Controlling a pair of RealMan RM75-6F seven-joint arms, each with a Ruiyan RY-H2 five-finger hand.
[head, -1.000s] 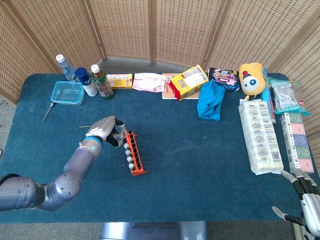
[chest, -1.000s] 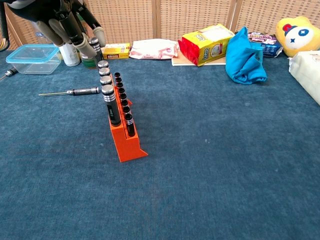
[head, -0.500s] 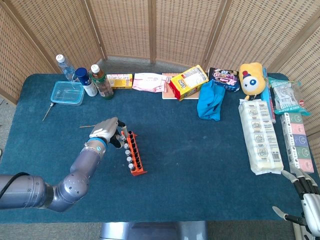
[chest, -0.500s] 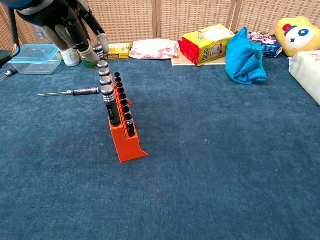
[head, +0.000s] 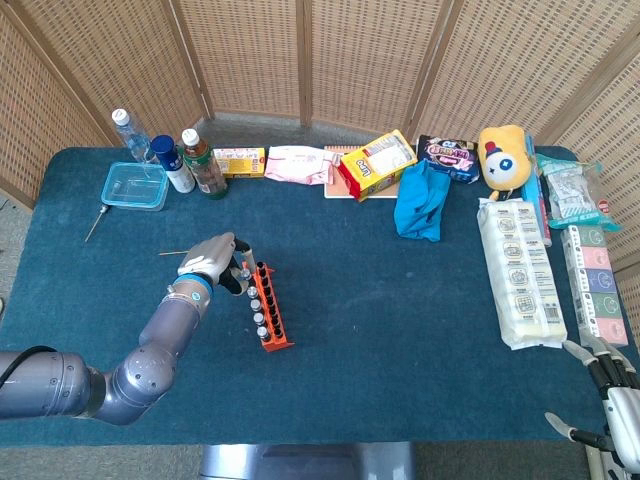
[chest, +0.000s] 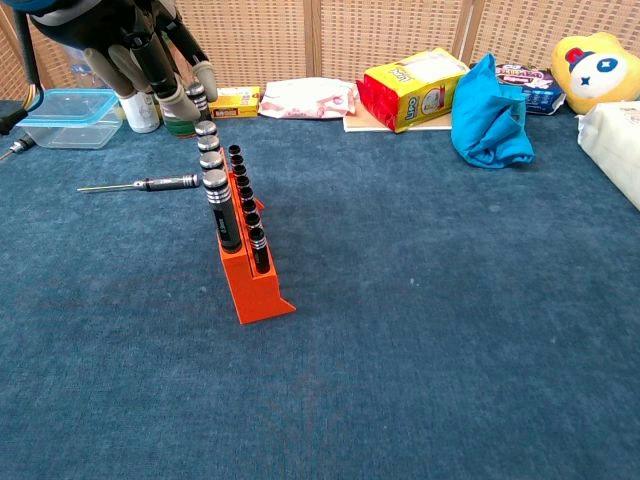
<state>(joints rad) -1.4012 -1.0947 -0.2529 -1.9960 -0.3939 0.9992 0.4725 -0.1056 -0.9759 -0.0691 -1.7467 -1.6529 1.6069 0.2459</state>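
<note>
Left hand (head: 208, 262) at the far end of the orange tool rack (chest: 250, 280), fingers curled around the top of the farthest screwdriver handle (chest: 197, 97), which it holds above the row; chest view shows the fingertips (chest: 170, 100) closed about its knurled cap. The rack stands left of centre on the blue table (head: 400, 330), running near to far, with a row of upright silver-capped drivers (chest: 215, 190) and a row of black sockets (chest: 245, 200) beside them. A loose screwdriver (chest: 140, 185) lies flat on the cloth, just left of the rack. Right hand (head: 612, 400) hovers at the near right corner, holding nothing; whether its fingers are apart or together cannot be told. Far left: clear plastic box (head: 134, 186) and bottles (head: 190, 160).
</note>
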